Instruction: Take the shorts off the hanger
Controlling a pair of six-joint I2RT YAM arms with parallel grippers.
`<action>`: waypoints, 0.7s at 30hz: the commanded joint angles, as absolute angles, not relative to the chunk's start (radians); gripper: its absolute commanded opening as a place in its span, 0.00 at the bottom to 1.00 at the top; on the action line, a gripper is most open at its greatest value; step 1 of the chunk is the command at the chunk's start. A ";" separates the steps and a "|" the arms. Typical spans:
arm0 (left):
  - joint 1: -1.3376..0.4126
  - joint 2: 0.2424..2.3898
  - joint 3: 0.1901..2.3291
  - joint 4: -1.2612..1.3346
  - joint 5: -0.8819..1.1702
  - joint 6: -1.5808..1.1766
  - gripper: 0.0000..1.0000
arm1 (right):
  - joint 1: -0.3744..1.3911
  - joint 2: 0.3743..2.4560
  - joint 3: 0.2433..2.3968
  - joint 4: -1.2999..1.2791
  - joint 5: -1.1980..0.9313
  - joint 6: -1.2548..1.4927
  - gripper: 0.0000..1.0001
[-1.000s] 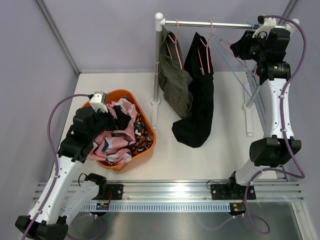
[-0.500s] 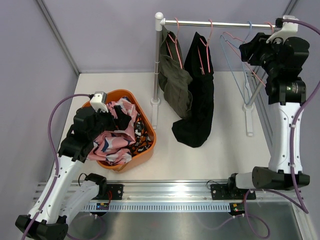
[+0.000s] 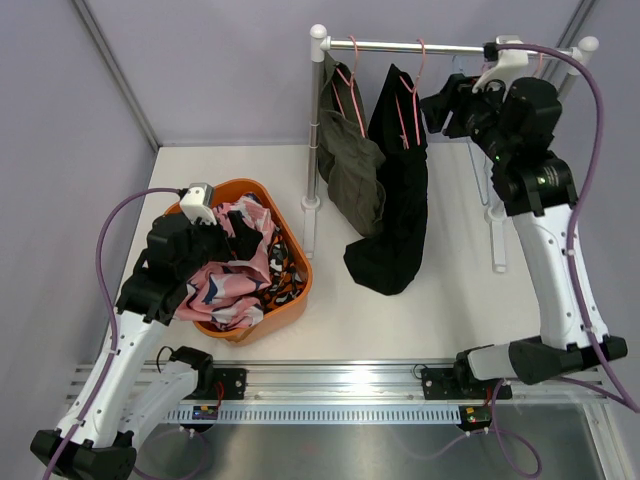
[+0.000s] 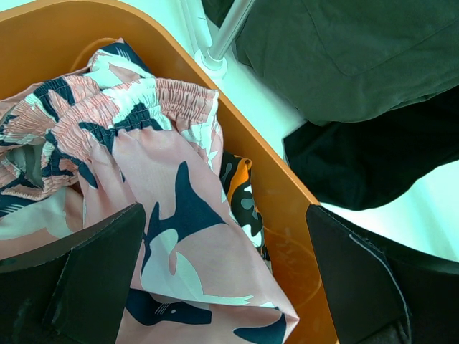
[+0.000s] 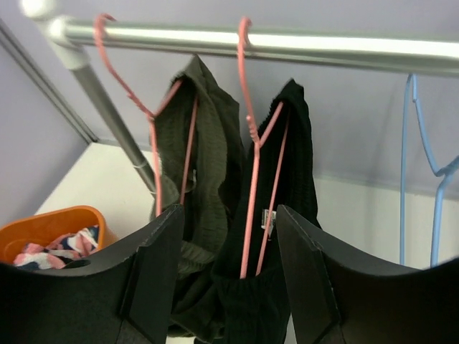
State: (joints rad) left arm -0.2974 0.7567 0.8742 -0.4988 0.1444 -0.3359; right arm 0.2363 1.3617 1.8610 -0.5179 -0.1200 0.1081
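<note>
Black shorts (image 3: 395, 170) hang on a pink hanger (image 5: 254, 143) from the metal rail (image 3: 420, 46). Olive shorts (image 3: 350, 165) hang on a second pink hanger (image 5: 158, 115) to their left. My right gripper (image 3: 435, 108) is up near the rail, just right of the black shorts (image 5: 287, 143). In the right wrist view the gripper (image 5: 229, 211) is open and frames the hanger without touching it. Pink patterned shorts (image 3: 235, 275) and camouflage shorts (image 4: 240, 193) lie in the orange basket (image 3: 300, 290). Above them my left gripper (image 4: 224, 209) is open and holds nothing.
An empty blue hanger (image 5: 412, 143) hangs on the rail to the right of the black shorts. The rack's upright post (image 3: 312, 150) stands between the basket and the hanging shorts. A second rack post (image 3: 497, 230) stands under my right arm.
My right arm has swung left along the rail from its right end to the black shorts, and its jaws have widened. The left arm has not moved.
</note>
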 commanded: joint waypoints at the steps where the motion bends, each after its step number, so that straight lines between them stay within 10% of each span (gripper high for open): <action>1: -0.302 0.761 0.876 -0.460 0.155 -0.318 0.99 | 0.250 1.443 1.896 -0.485 -0.040 0.080 0.63; 21: -0.302 0.773 0.876 -0.463 0.146 -0.316 0.99 | 0.256 1.646 1.934 -0.282 0.032 0.057 0.64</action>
State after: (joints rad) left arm -0.2981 0.7696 0.8742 -0.4992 0.1440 -0.3355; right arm 0.2436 1.6222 1.9072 -0.3645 -0.0093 0.0727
